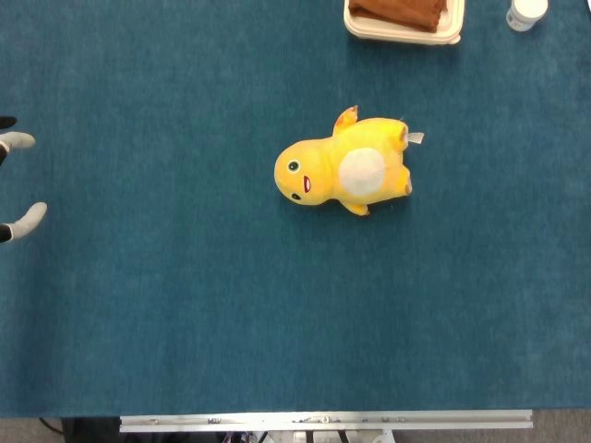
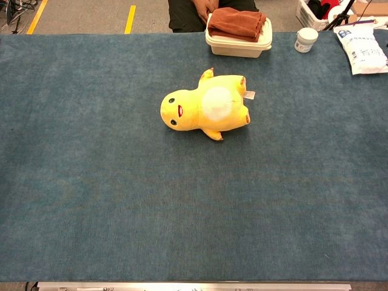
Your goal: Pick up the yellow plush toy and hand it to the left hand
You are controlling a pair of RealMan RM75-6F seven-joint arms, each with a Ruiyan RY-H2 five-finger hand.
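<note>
— What covers the table?

— A blue-green felt-like cloth over the whole table top (image 2: 91,200), with a metal strip along the near edge at the bottom of the frame.

— What lies on it?

— Near the centre, a yellow plush toy with a white belly (image 2: 203,109) (image 1: 343,169), on its back, head toward the left. At the upper edge, right of centre, a cream plastic box (image 2: 238,43) holding a folded rust-brown towel (image 2: 236,23). Further right, a small white round jar (image 2: 306,39) — and in the upper right corner a white printed packet (image 2: 365,51), well apart from the toy.
</note>
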